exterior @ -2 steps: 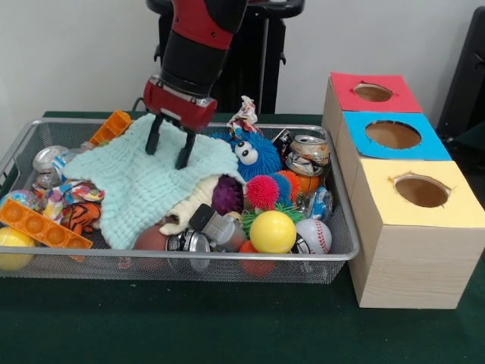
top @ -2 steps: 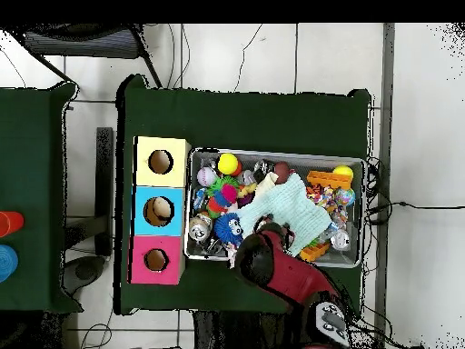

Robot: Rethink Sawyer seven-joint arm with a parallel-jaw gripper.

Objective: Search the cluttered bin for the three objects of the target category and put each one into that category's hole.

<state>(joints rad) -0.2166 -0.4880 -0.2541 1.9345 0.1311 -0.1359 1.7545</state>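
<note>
Silver wire-mesh bin (exterior @ -2 steps: pixel 333 254): crammed with balls, cans and toys under a pale green knitted cloth (exterior @ -2 steps: pixel 148 182); target category unidentifiable. Gripper (exterior @ -2 steps: pixel 170 149): black fingers spread, empty, tips at the cloth. Wooden box with red, blue and yellow holed tops (exterior @ -2 steps: pixel 409 250), beside the bin: nothing visibly deposited; sorting apparently all remaining.

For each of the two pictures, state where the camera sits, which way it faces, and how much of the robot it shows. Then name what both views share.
Front view: across the table, facing the robot; shows the arm's lower part and open gripper over the light blue cloth.
Overhead view: above, looking straight down; shows the arm reaching from the bottom.
Shared: the wire bin, cloth, and three-hole box.
</note>
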